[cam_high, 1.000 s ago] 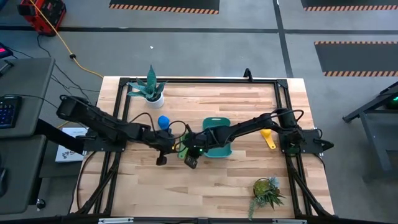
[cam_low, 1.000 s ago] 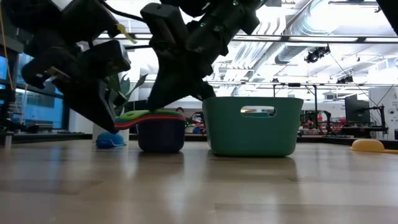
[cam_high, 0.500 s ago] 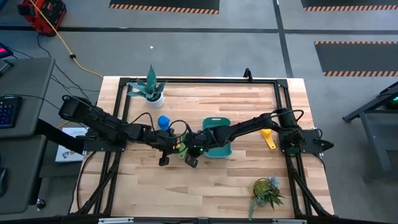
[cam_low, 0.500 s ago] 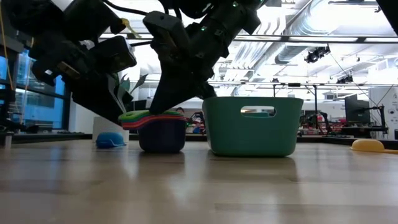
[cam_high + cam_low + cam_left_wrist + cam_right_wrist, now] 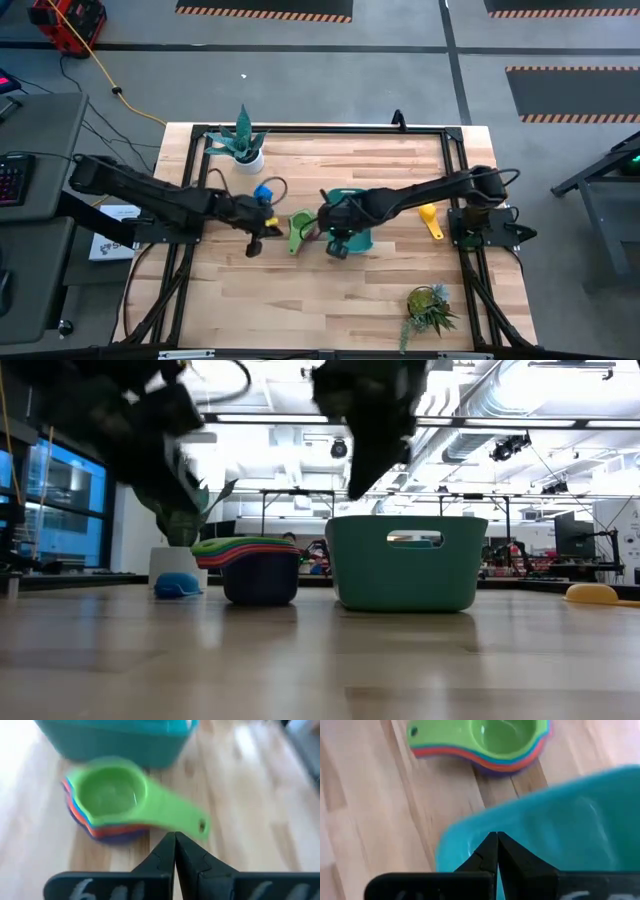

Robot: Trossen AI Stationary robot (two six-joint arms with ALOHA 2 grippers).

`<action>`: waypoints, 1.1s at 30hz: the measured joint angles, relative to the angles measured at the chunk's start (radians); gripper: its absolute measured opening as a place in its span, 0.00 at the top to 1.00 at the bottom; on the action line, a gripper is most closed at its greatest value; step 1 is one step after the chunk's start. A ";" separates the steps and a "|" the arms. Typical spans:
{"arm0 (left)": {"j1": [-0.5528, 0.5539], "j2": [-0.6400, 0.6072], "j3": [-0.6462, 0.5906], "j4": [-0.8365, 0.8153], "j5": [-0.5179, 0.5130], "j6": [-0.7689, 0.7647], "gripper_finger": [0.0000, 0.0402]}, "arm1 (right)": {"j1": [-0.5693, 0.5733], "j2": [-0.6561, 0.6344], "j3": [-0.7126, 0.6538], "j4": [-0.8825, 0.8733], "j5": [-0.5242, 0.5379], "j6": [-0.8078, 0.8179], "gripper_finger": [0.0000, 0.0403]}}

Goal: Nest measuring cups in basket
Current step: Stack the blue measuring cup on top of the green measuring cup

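A stack of nested measuring cups (image 5: pixel 299 230), green on top over blue, red and a dark purple one, stands on its base on the table just left of the teal basket (image 5: pixel 352 231). It also shows in the low view as the stack (image 5: pixel 256 566) beside the basket (image 5: pixel 405 562). My left gripper (image 5: pixel 175 836) is shut and hovers above the table by the free end of the green handle (image 5: pixel 192 822). My right gripper (image 5: pixel 496 836) is shut and hangs over the basket's rim (image 5: pixel 530 805). A lone blue cup (image 5: pixel 263 193) and a yellow cup (image 5: pixel 430 220) lie apart on the table.
A plant in a white pot (image 5: pixel 241 146) stands at the far left of the table, and a second small plant (image 5: pixel 430 309) near the front right corner. A black frame (image 5: pixel 330 130) runs around the table top. Bare wood lies in front of the stack and basket.
Both grippers have drawn away from the cup stack and risen. The left one has gone mostly straight up. The right one has swung toward the right, over the basket. The stack has stayed where it was on the table.
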 joint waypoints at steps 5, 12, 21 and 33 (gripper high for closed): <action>0.052 -0.192 0.000 0.010 -0.013 -0.021 1.00 | 0.021 -0.154 -0.160 -0.006 0.009 0.077 1.00; 0.126 -0.382 0.000 0.180 -0.062 -0.010 1.00 | 0.052 -0.516 -0.536 0.226 0.063 0.375 1.00; 0.293 -0.294 0.001 0.457 -0.013 -0.095 1.00 | 0.065 -0.798 -0.733 0.486 0.230 0.366 1.00; 0.379 -0.129 0.000 0.679 0.027 -0.261 1.00 | -0.051 -0.857 -0.770 0.569 0.239 0.172 1.00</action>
